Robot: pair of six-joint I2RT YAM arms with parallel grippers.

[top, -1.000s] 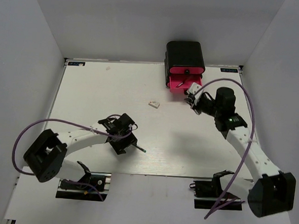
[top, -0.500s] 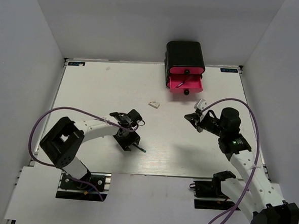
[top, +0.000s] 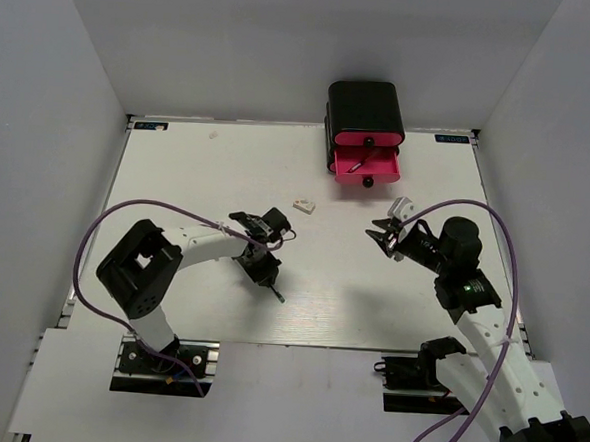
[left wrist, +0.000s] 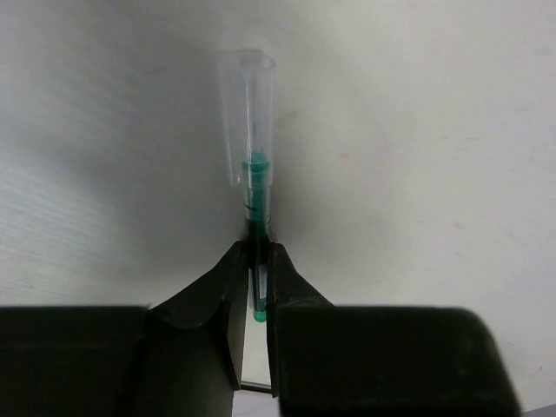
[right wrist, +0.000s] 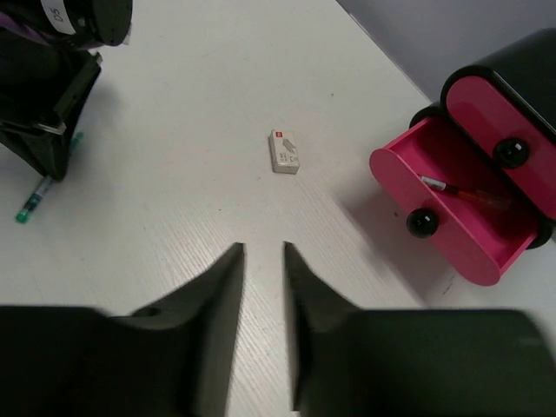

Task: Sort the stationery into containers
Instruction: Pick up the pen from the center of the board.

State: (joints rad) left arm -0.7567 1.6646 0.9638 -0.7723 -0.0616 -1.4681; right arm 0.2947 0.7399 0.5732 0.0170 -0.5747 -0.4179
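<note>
Tabletop (top: 178, 174), white wood-grain, walled by grey panels (top: 286, 40): your left claw (left wrist: 254, 261) clamps the dark teal pen (left wrist: 255, 187), which juts ahead of it; your right claw (right wrist: 263, 261), slightly parted and empty, has the tiny white block (right wrist: 284, 151) ahead.

1. The right gripper (right wrist: 262, 254) shows two black fingers slightly apart above the white wood-grain table (right wrist: 174, 234), with nothing between them.
2. A tiny white rectangular block (right wrist: 284, 151) lies ahead on the table.
3. To the right, a pink-red drawer with a round black knob (right wrist: 469, 256) stands pulled out of the glossy black rounded case (right wrist: 508, 61). A thin red pen (right wrist: 459, 191) lies inside it.
4. At far left, the black left gripper (right wrist: 48, 161) sits over a dark teal pen (right wrist: 33, 201).
</note>
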